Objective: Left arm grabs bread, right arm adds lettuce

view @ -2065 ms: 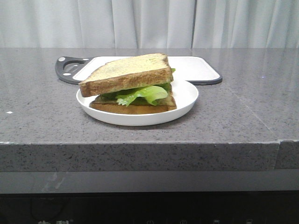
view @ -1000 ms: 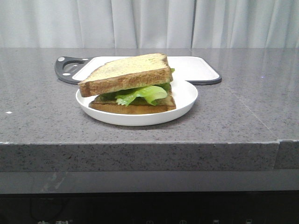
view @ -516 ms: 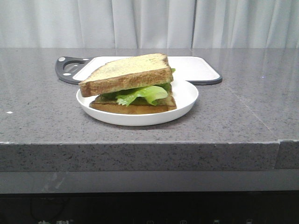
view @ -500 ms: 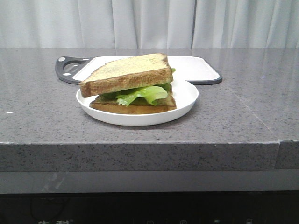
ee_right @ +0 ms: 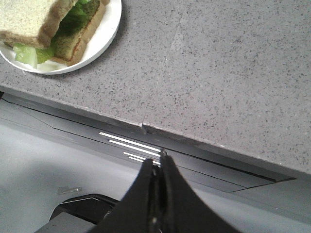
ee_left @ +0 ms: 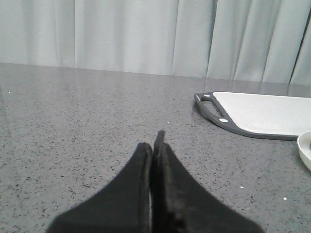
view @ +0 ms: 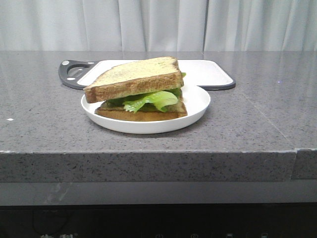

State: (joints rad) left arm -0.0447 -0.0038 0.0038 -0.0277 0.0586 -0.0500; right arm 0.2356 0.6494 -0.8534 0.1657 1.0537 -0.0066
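Observation:
A thick slice of bread (view: 133, 77) lies tilted on top of a sandwich on a white plate (view: 195, 101). Green lettuce (view: 148, 100) sticks out beneath it, over a thinner bottom slice (view: 141, 115). In the right wrist view the sandwich (ee_right: 29, 22) and the lettuce (ee_right: 26, 54) show on the plate (ee_right: 104, 29). My left gripper (ee_left: 153, 143) is shut and empty, low over bare countertop, away from the plate. My right gripper (ee_right: 158, 167) is shut and empty, out past the counter's front edge. Neither arm shows in the front view.
A white cutting board (view: 208, 69) with a dark grey rim and handle (view: 69, 74) lies behind the plate; it also shows in the left wrist view (ee_left: 262, 114). The grey stone counter's front edge (ee_right: 146, 126) runs across the right wrist view. Curtains hang behind.

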